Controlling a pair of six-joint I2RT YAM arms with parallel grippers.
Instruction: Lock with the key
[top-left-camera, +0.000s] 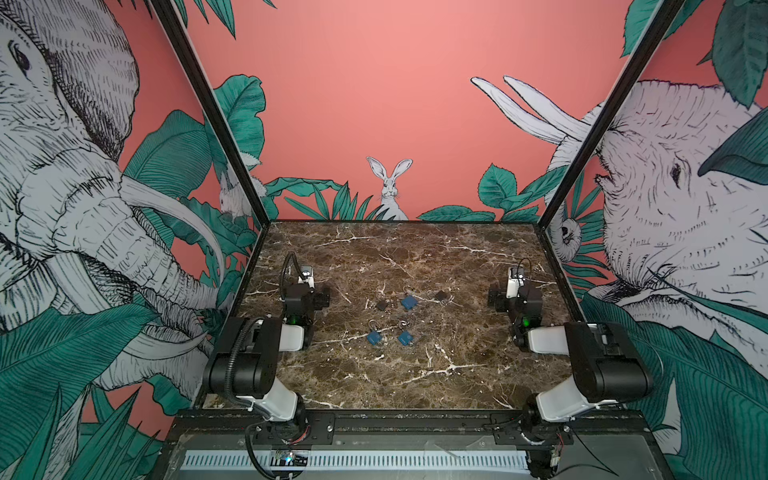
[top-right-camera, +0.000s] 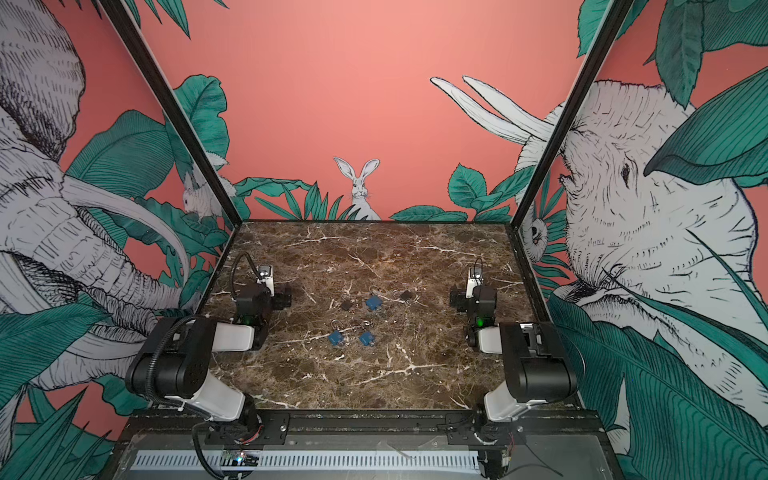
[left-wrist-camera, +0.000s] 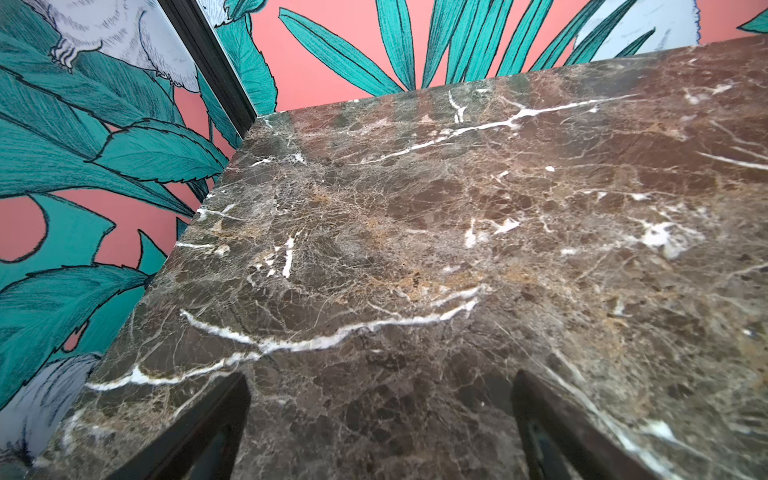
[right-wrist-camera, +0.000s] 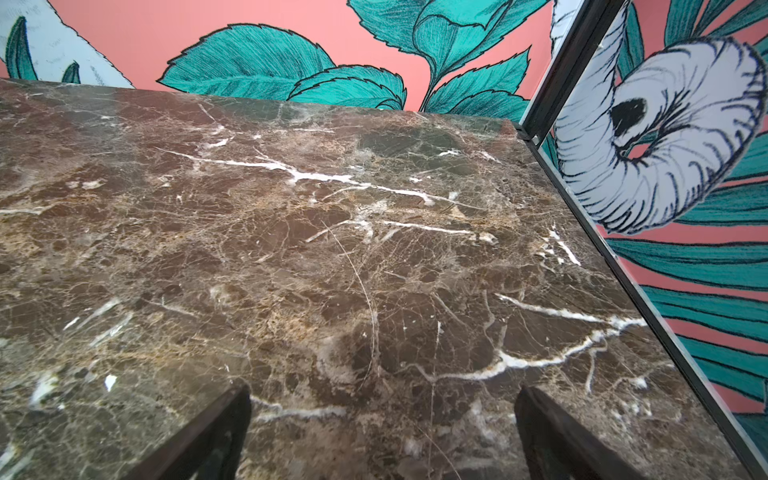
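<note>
A: Grippers?
B: Left gripper (left-wrist-camera: 380, 386) and right gripper (right-wrist-camera: 382, 395): fingers spread wide, nothing between them. Each is over bare marble table (top-left-camera: 374, 374), one at the left side and one at the right, well apart from the locks.
A: Task items?
B: Centre of the table, between the arms. 5 small padlocks: far blue padlock (top-left-camera: 409, 302), near-left blue padlock (top-left-camera: 375, 337), near-right blue padlock (top-left-camera: 405, 338), left dark padlock (top-left-camera: 382, 306), right dark padlock (top-left-camera: 440, 296). Key: cannot pick it out. Thin metal loops beside the bodies may be shackles or key rings.
A: Risks from here?
B: 1, wrong pairing: with 5 look-alike locks, a key may not fit the one chosen. 2, the near pair lie close together, so wide fingers may knock the neighbour. 3, the dark bodies blend into the marble, so a grasp could land off-centre. 4, a flat key on hard stone probably slides instead of lifting. 5, an unbraced lock likely twists when the key turns.
</note>
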